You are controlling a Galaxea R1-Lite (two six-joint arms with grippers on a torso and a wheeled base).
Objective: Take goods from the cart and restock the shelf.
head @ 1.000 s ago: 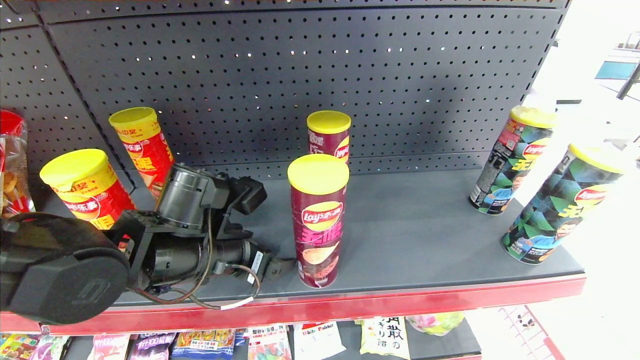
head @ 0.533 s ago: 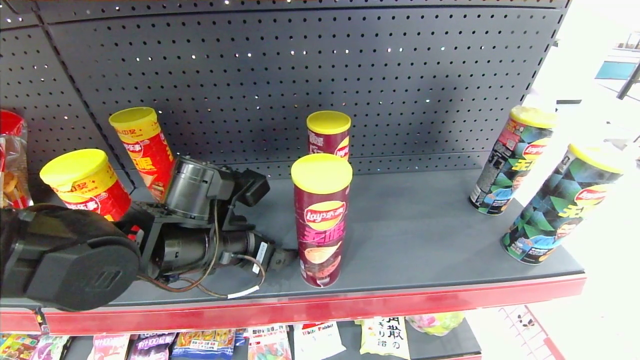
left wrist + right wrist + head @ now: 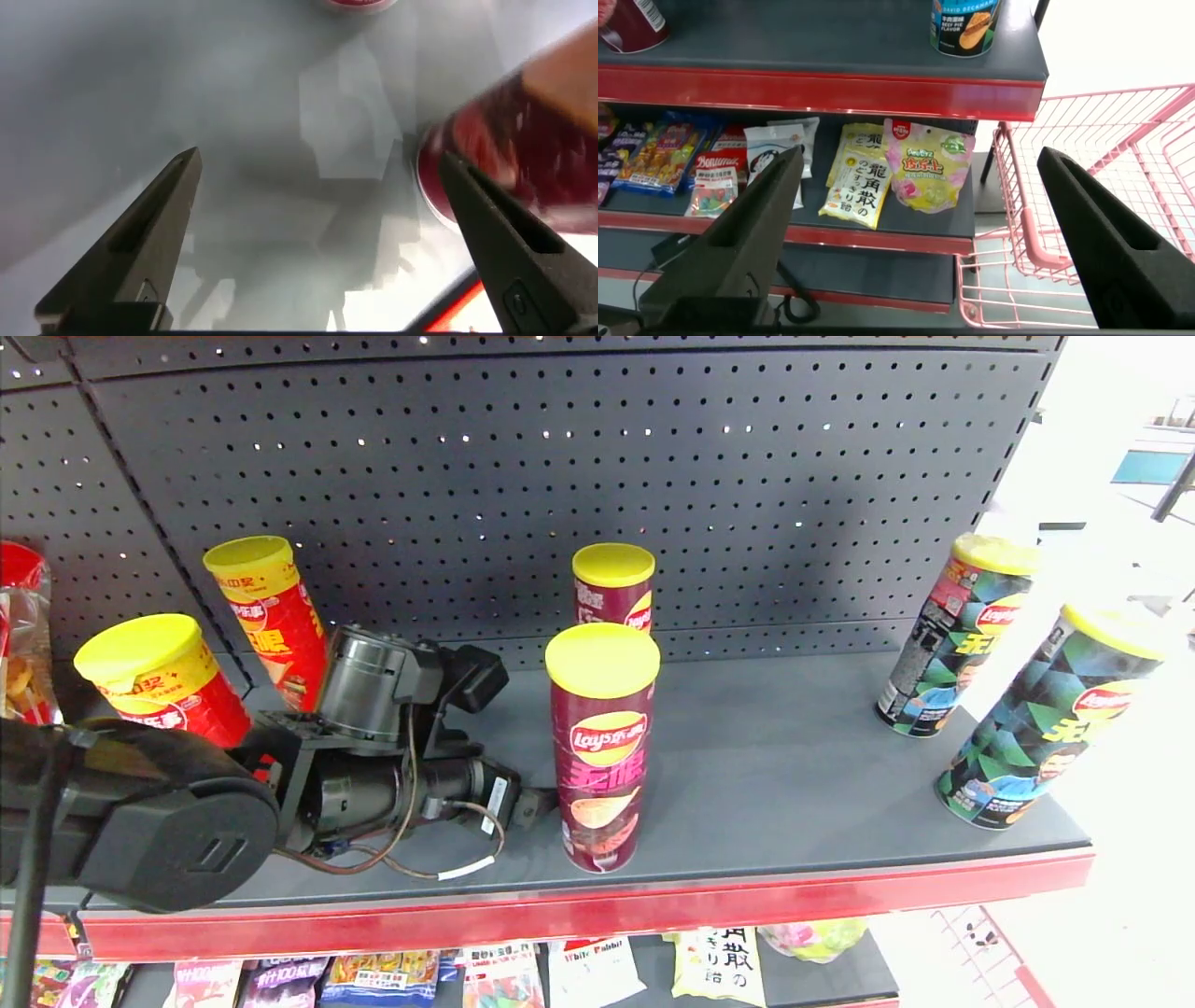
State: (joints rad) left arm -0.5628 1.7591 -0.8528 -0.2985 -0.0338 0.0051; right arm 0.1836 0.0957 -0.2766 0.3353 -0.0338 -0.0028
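Shelf board of dark grey metal with a red front edge (image 3: 766, 775) runs across the head view, in front of a dark perforated back panel (image 3: 560, 457). At its left end stand two red cylindrical cans with yellow lids, one near the front (image 3: 159, 681) and one further back (image 3: 266, 607). Just to the right of them the left arm lies low over the board. The left gripper (image 3: 320, 161) is opened wide: its two dark fingers (image 3: 159, 243) stand far apart, and between them is only the bare grey surface. A tall maroon cylindrical can with a yellow lid (image 3: 600, 747) stands upright near the front edge, about the middle of the board. It is just beside the tip of one finger; whether that finger touches it, I cannot tell. Behind it, close to the back panel and apart from it, stands a second maroon can (image 3: 613, 581) with the same yellow lid. At the right end are two dark cans with a green and blue pattern and yellow lids, one further back (image 3: 962, 635) and one near the front corner (image 3: 1050, 719). Below, a lower shelf (image 3: 906, 242) carries flat snack bags (image 3: 929, 159). The right gripper (image 3: 920, 157) hangs in front of this lower shelf, its fingers also far apart and holding nothing. Beside that shelf, further right, stands a pink wire cart (image 3: 1028, 238).
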